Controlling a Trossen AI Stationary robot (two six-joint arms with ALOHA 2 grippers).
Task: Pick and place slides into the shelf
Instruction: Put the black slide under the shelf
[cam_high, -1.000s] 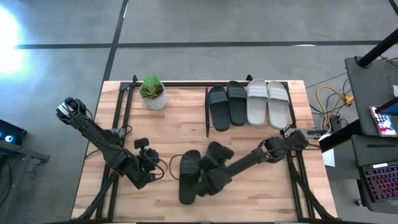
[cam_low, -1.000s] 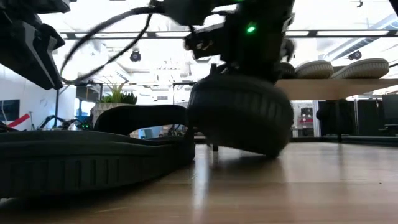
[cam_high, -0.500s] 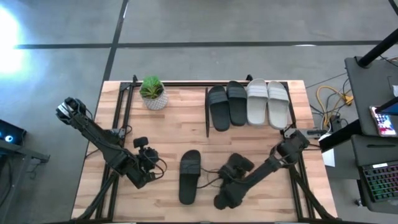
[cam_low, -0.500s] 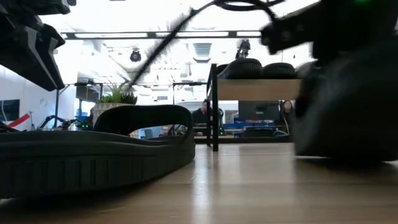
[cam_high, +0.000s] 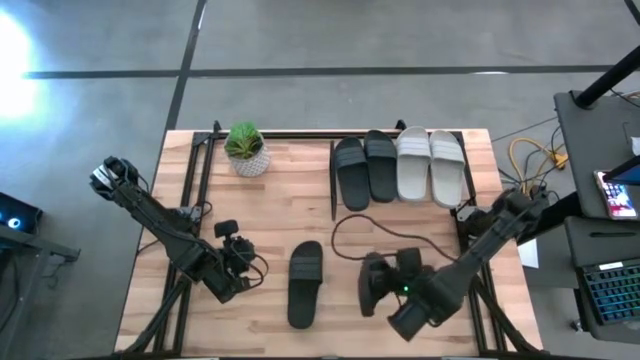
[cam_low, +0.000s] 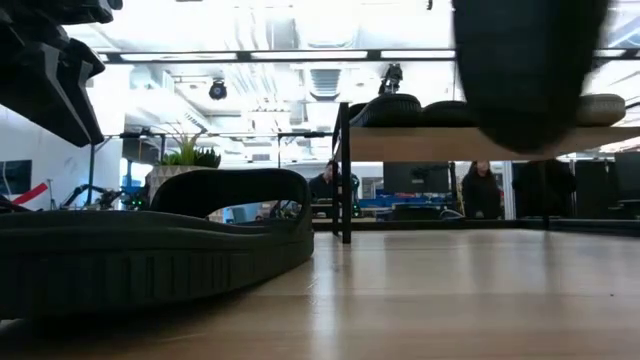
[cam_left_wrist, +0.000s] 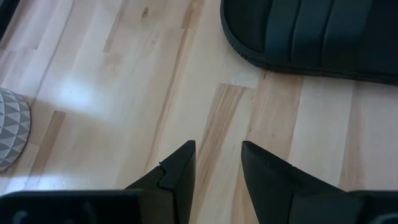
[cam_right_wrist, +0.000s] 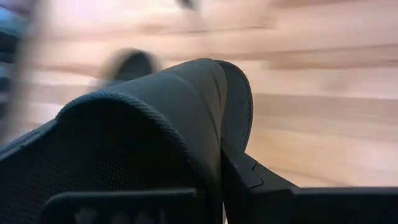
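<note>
Gripping, right claw (cam_high: 385, 290): clenched on the strap of a black slide (cam_high: 372, 283), over the near right part of the tabletop (cam_high: 270, 205).
Carried slide: in the low view it hangs as a dark blur (cam_low: 527, 70) clear of the wood; in the right wrist view its mesh strap (cam_right_wrist: 155, 118) fills the space right against the claw's dark finger (cam_right_wrist: 249, 180). I take it to be lifted free, though the blur makes that hard to swear to.
Second black slide (cam_high: 305, 283): flat on the tabletop just left of the carried one, apart from it, toe pointing to the back edge; its sole (cam_low: 150, 250) looms large in the low view.
Left claw (cam_left_wrist: 217, 165): released, fingers parted and empty, hovering low over bare wood near the front left, beside that lying slide (cam_left_wrist: 317, 34).
Shelf (cam_high: 335, 205): at the back right of the tabletop.
On the shelf: one black pair (cam_high: 365, 170) and one light grey pair (cam_high: 430, 165), side by side, toes away from the arms.
Potted plant (cam_high: 245, 150): back left, well apart from the shelf.
</note>
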